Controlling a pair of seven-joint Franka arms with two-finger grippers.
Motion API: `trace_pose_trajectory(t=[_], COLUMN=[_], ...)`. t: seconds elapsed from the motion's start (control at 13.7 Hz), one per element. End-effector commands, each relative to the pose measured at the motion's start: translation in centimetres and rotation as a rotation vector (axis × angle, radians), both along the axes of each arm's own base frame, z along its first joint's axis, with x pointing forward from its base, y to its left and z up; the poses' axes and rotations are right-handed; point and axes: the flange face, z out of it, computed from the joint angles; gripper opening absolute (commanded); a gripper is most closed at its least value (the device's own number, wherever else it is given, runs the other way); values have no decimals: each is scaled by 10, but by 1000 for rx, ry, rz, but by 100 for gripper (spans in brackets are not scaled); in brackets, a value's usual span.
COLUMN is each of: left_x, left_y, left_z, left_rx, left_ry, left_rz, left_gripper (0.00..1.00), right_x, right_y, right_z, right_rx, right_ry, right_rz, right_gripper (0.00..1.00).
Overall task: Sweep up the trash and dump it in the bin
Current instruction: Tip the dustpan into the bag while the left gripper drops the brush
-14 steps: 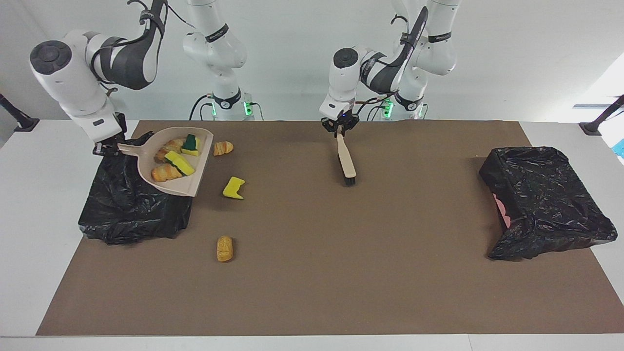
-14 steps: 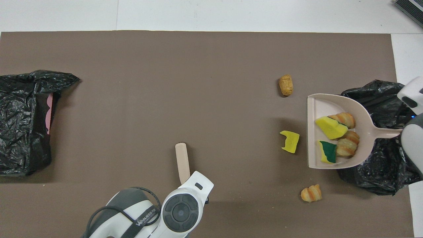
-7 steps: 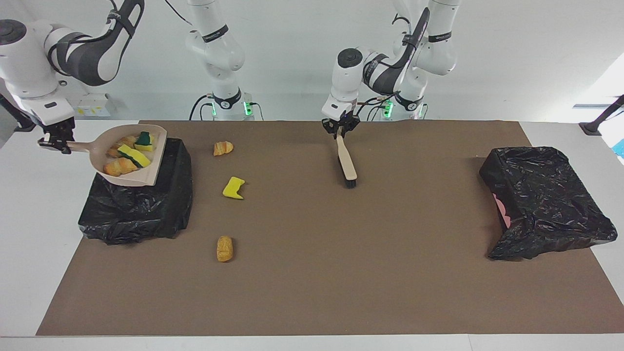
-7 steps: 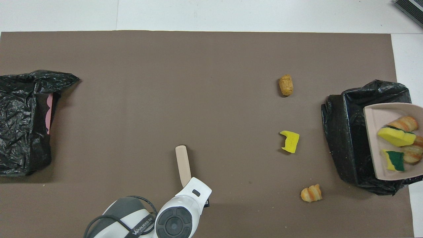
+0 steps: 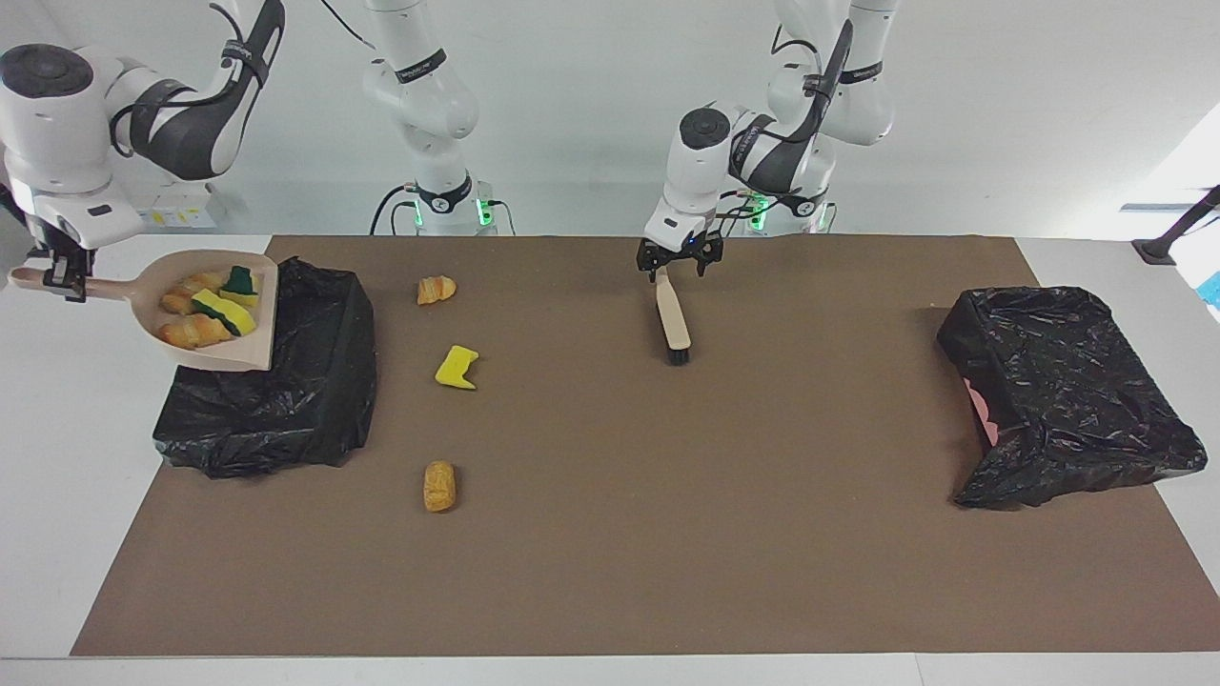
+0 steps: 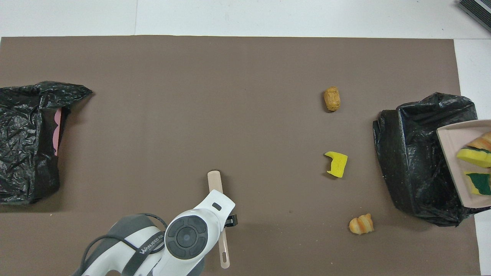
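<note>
The right gripper point(image 5: 59, 277) is clamped on the handle of the beige plastic dustpan point(image 5: 253, 329), holding it, with four trash pieces in it, over the black-bagged bin point(image 5: 286, 400) at the right arm's end of the worktop. The left gripper point(image 5: 679, 264), fingers spread apart, hangs just over the handle of the beige brush point(image 5: 674, 319) lying on the brown mat point(image 5: 667, 534). A striped toy croissant point(image 5: 436, 289), a yellow sponge chunk point(image 5: 457, 368) and a tan bread roll point(image 5: 439, 486) lie on the mat beside the bin.
</note>
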Motion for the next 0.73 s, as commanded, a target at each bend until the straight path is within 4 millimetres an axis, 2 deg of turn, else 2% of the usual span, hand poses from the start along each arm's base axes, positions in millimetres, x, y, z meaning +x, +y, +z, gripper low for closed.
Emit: trace_pose_trajectory(t=[0.0,0.15,0.29,0.51,0.66], left_x=[48,81,102,138,159], left_y=[17,38,58,109,147], left_z=[21,33,35,52,74], left_rx=[-2,-10,-18,-28,-36], left_ry=[30,39,26,-8,-19], left_rz=[56,60,45,-2,5], left_gripper=[100,100,100,100,100], right_x=[-5,-6,-8,-11,-12], right_y=[22,45,67,100,119], right_z=[-8,-12,-16,-15,-9], right_rx=[-84,-165,-218,-321,-394], right_ry=[-25,-46,-71,-69,-51], right_rz=[-36,-62,-85,-110,-117], right_gripper=[0,0,0,0,0])
